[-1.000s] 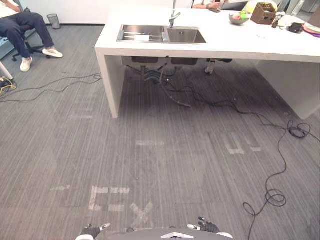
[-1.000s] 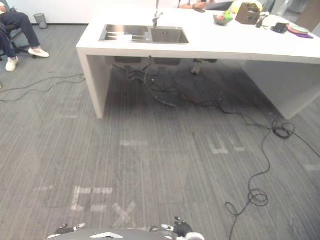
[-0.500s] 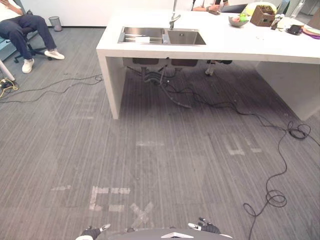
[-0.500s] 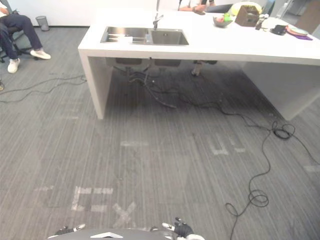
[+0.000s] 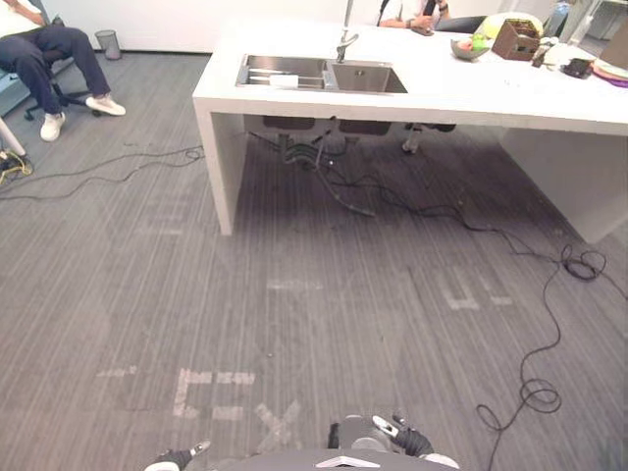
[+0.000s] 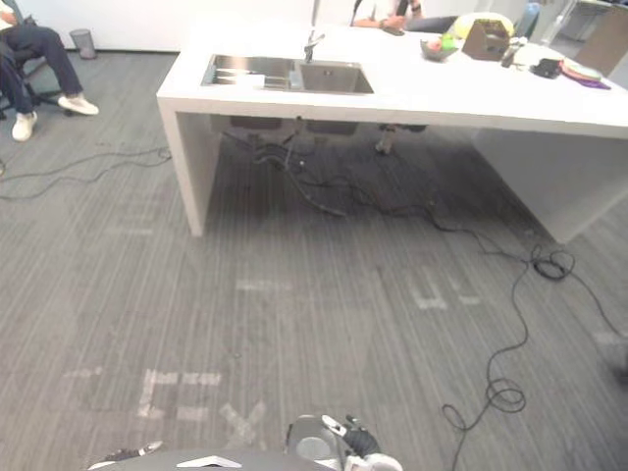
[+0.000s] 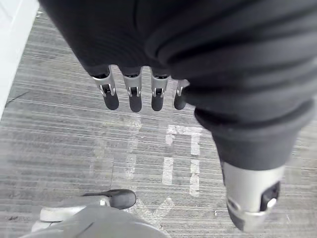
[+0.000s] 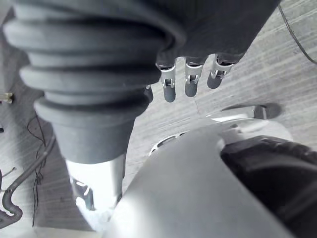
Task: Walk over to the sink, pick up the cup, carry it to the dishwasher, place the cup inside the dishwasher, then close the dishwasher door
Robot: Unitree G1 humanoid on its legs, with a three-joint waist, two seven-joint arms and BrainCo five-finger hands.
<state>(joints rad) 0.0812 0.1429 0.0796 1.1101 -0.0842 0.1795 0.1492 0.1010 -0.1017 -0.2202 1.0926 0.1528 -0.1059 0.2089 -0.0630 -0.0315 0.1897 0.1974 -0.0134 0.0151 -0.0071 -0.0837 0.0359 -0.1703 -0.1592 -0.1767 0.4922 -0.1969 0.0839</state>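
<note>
At the far left a person point(image 5: 44, 49) sits on an office chair with a small wastebasket point(image 5: 106, 42) just beside them by the wall. The left hand point(image 5: 175, 458) hangs low at the robot's side over the grey floor point(image 5: 294, 294). In its wrist view its fingers point(image 7: 131, 96) point straight down in a row, loosely apart from the thumb, holding nothing and touching nothing. Well ahead stands the white table point(image 5: 471, 93), with the steel sink point(image 5: 368, 77) set into its top near the left end. A small white thing point(image 5: 285, 80) lies in the sink's left basin; it is too small to tell whether this is the cup. The faucet point(image 5: 345, 41) rises at the sink's far rim, between the two basins. The right hand point(image 5: 400, 438) hangs low on the robot's other side, also over the floor and well apart from the table. Its fingers point(image 8: 190, 82) are relaxed and uncurled, with nothing between them. Toward the table's far right corner sit a bowl point(image 5: 469, 46) of fruit and, just beside it, a brown box point(image 5: 517, 39). A second person point(image 5: 407, 12) rests their hands on the table's far edge. A black cable point(image 5: 530, 392) coils on the floor at the right.
</note>
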